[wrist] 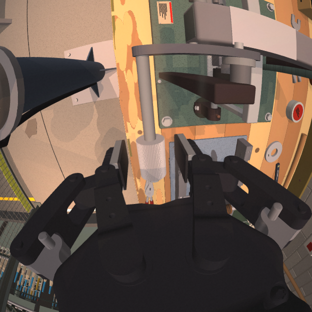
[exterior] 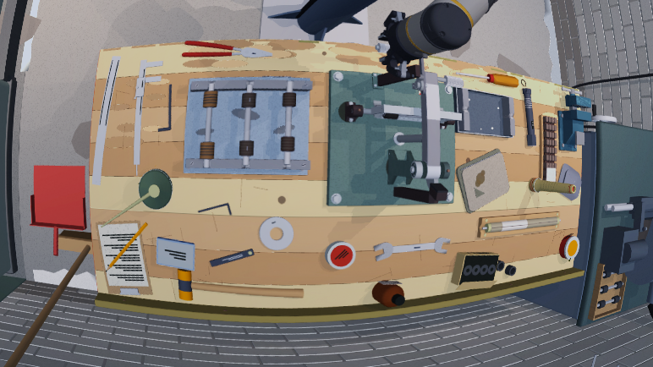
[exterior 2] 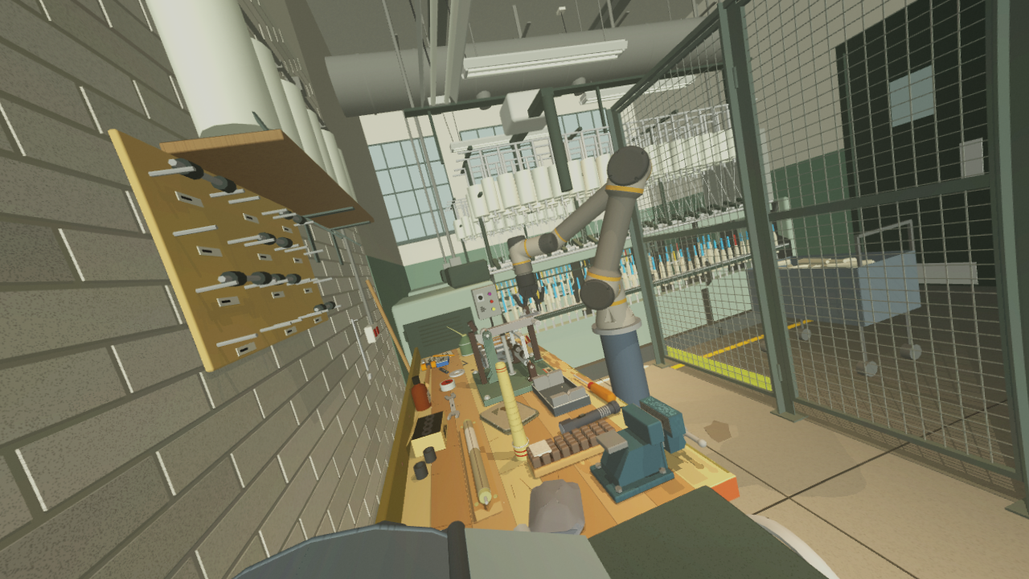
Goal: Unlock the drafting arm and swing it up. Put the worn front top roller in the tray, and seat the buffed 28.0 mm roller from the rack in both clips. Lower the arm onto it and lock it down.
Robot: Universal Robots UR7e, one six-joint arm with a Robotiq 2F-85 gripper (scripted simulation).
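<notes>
The drafting arm (exterior: 430,128) is a grey bar lying across the green base plate (exterior: 390,139), with a dark roller (exterior: 351,111) at the plate's left part. At the arm's far end a thin lever ends in a knurled white knob (wrist: 151,160). My gripper (wrist: 151,166) hovers at that far end (exterior: 395,68), open and holding nothing, with the knob lying between its fingers in the wrist camera. The rack (exterior: 248,125) to the left carries three rods of dark rollers on a blue-grey plate. The tray (exterior: 485,112) sits just right of the base plate.
The wooden bench (exterior: 329,182) is strewn with tools: red pliers (exterior: 223,49) and a screwdriver (exterior: 495,79) along the far edge, a wrench (exterior: 411,248) and red button (exterior: 340,254) near the front. A blue vise (exterior: 573,123) stands at the right end.
</notes>
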